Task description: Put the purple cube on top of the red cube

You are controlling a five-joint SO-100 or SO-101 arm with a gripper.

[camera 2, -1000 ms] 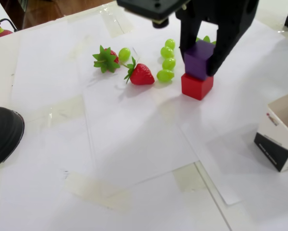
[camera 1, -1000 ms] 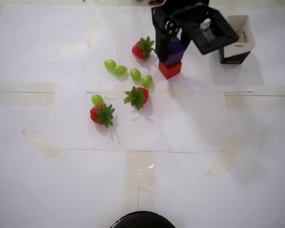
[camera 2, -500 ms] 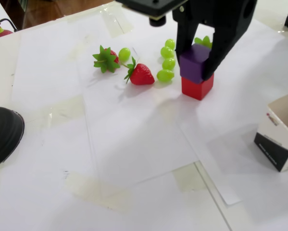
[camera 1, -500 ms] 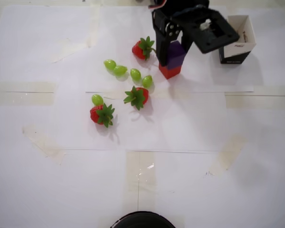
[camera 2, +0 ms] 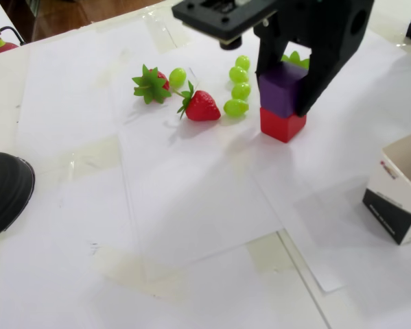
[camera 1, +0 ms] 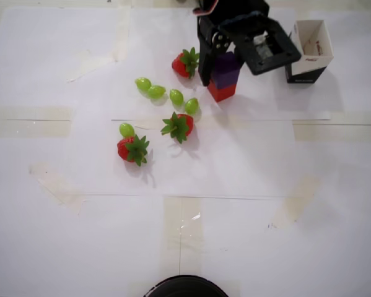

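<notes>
I am holding the purple cube (camera 2: pixel 282 89) between my gripper's (camera 2: pixel 285 92) closed-in fingers, resting it squarely on the red cube (camera 2: pixel 282 125), beside the green grapes (camera 2: pixel 237 107).

In the overhead view the claw (camera 1: pixel 215 73) straddles the purple cube (camera 1: pixel 226 68), which sits on the red cube (camera 1: pixel 222 91). Close on the left stands a strawberry (camera 1: pixel 184 64), nearly touching the black finger. A curved row of green grapes (camera 1: pixel 166 93) runs left and nearer, with two more strawberries (camera 1: pixel 179 125) and (camera 1: pixel 132 149) beyond it. To the right, a white-and-black box (camera 1: pixel 311 49) stands just past the arm. The near side of the stack opens onto bare tabletop (camera 1: pixel 247 161).
</notes>
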